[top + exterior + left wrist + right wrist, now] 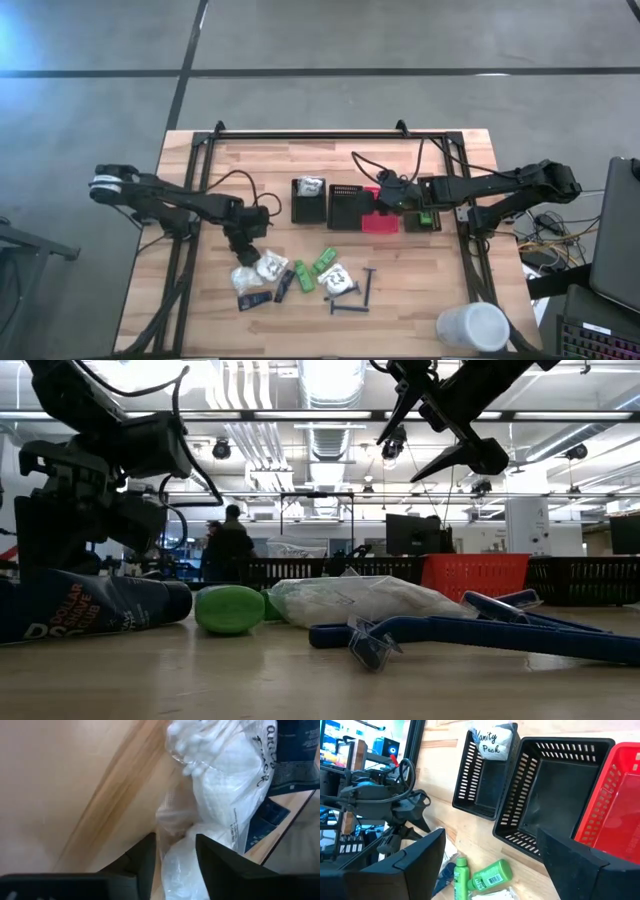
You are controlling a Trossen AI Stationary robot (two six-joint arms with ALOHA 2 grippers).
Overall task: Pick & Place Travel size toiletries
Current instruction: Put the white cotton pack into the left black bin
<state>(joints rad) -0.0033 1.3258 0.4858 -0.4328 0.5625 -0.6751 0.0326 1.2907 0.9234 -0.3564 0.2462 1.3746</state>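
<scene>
Left gripper [243, 247]: low over the desk [250, 170], its fingers [145, 857] set on either side of a white crinkly packet [220, 790]; plastic fills the gap between them, yet whether they pinch it cannot be told.
White packets: two lie beside the left fingers; a third [334, 275] sits farther along the desk among the other toiletries.
Green bottles [322, 262]: on the desk past the packets, well clear of the left fingers; from the right wrist they show lying just ahead of the right fingers.
Black tubes [284, 284]: next to the packets, flat on the wood.
Razors [352, 297]: lying beyond the bottles, farthest from the left fingers.
Right gripper [392, 193]: raised over the red bin [378, 220], fingers [410, 865] spread wide with nothing between them.
Black bins [345, 205]: ahead of the right fingers; the end bin [308, 200] holds one white packet.
White cup [473, 327]: at the desk's near corner, well apart from both grippers.
</scene>
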